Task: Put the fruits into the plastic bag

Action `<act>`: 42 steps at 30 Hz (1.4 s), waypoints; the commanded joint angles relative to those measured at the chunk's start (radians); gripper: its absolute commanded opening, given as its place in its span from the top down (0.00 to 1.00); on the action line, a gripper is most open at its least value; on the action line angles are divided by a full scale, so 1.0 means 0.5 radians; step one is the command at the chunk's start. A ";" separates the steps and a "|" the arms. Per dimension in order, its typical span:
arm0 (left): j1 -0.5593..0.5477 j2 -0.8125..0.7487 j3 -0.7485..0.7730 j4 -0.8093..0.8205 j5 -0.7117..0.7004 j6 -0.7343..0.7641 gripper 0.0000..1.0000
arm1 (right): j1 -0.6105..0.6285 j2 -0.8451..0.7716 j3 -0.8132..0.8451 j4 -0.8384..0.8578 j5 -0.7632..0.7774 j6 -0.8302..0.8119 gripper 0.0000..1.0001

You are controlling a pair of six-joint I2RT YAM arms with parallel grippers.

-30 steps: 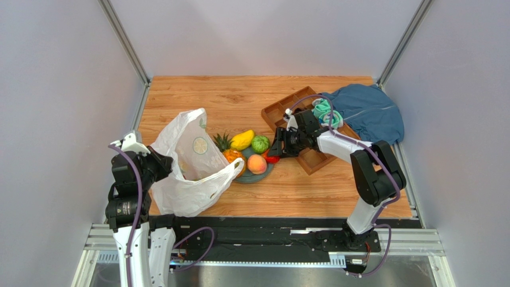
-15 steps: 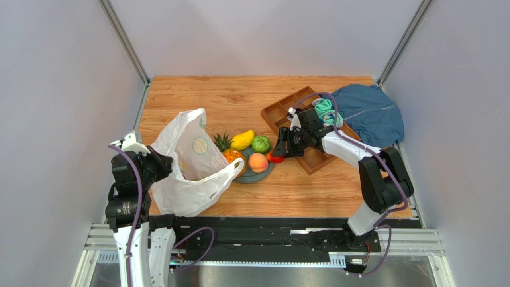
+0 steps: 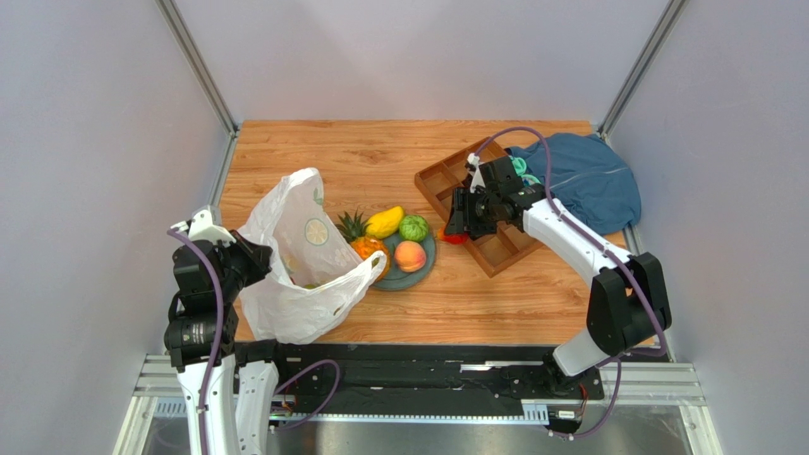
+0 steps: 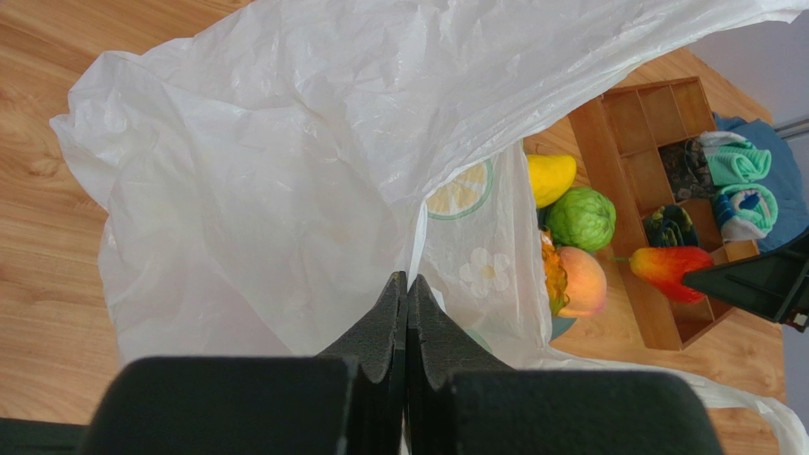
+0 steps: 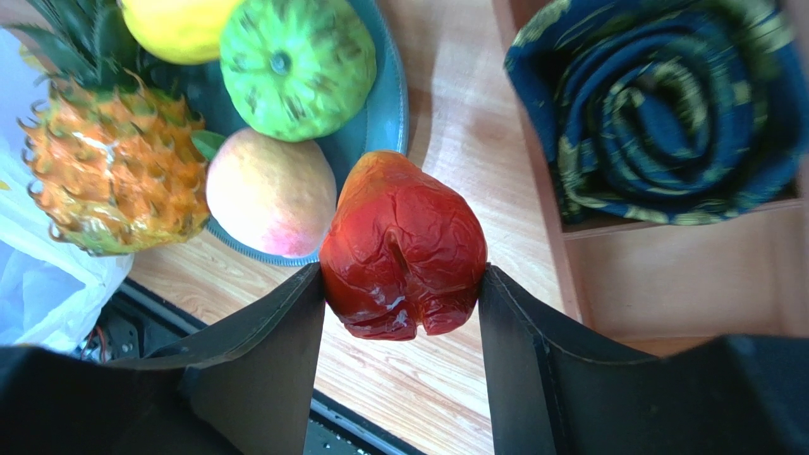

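Observation:
The white plastic bag (image 3: 306, 270) with citrus prints lies open at the left; my left gripper (image 3: 249, 263) is shut on its near rim, seen in the left wrist view (image 4: 406, 284) pinching the film (image 4: 285, 190). A pineapple (image 3: 363, 242), yellow mango (image 3: 385, 222), green round fruit (image 3: 413, 227) and peach (image 3: 409, 256) sit on a teal plate (image 3: 429, 254). My right gripper (image 3: 454, 230) is shut on a red fruit (image 5: 404, 246) and holds it above the table, right of the plate (image 5: 394, 95).
A wooden divided tray (image 3: 472, 204) stands right of the plate, with rolled socks (image 5: 665, 104) in its compartments. A blue cloth (image 3: 589, 180) lies at the back right. Grey walls close in on both sides.
My right gripper has lifted the red fruit off the plate's edge and moved it right and back. The left arm and bag have held still.

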 commanded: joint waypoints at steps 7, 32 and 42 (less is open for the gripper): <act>-0.005 0.026 0.050 0.048 0.061 -0.025 1.00 | 0.060 -0.406 0.254 0.022 -0.070 0.064 0.63; -0.005 -0.210 -0.011 -0.097 0.088 -0.120 1.00 | 1.085 0.434 1.373 -0.240 -0.233 0.012 0.64; -0.005 -0.204 -0.032 -0.054 0.091 -0.133 1.00 | 1.318 0.775 1.678 -0.487 -0.214 -0.064 0.61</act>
